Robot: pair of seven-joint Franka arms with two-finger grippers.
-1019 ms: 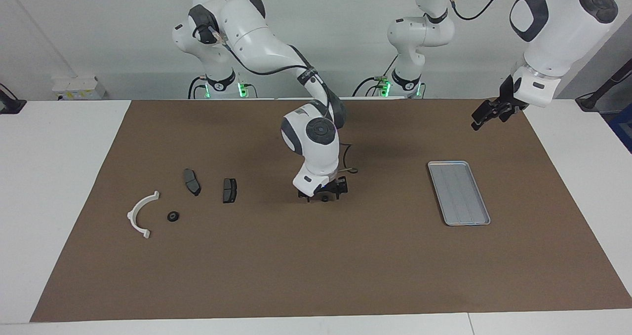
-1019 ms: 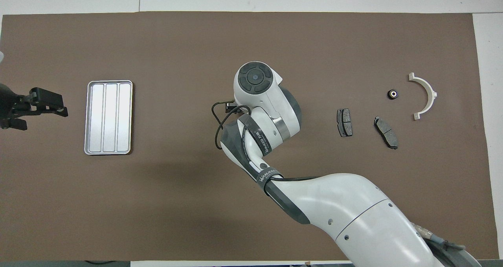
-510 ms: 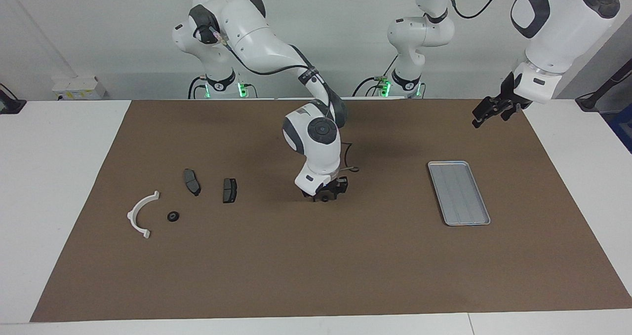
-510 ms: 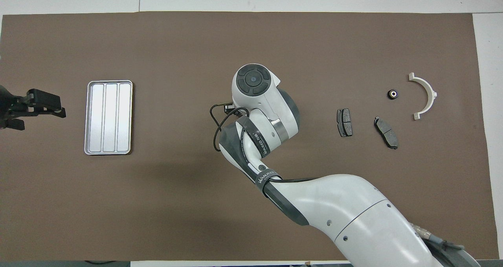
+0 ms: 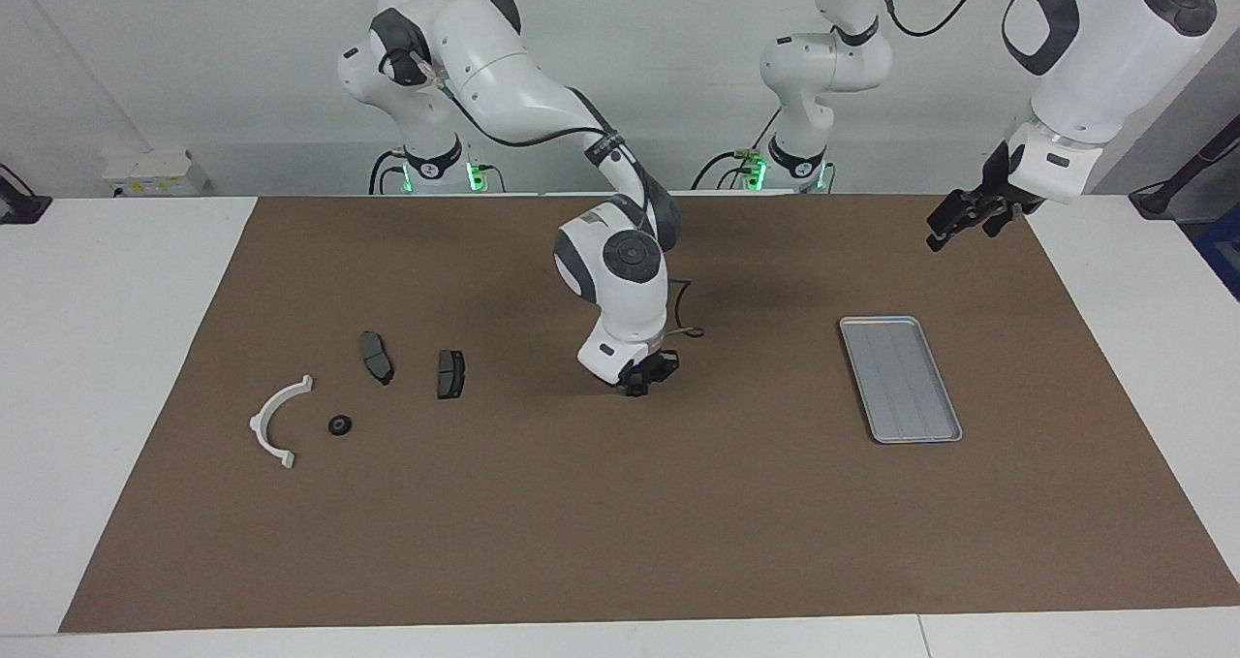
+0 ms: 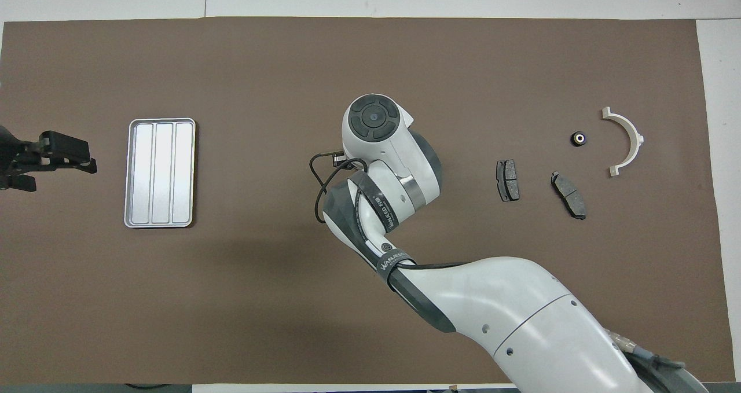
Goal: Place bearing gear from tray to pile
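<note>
Right claw now clamped on bearing gear, mid-table.

The tray is gleaming, ribbed silvery metal. Nearer the right arm's end from it, the curved bracket is looking like smooth white plastic and two pads are showing matt dark grey.

The right gripper, low over the middle of the brown mat, has drawn its fingers together on a small dark part (spread wide a second ago), and the part now sits pinched between the fingertips. The left gripper has stayed over the mat's edge by its base.
</note>
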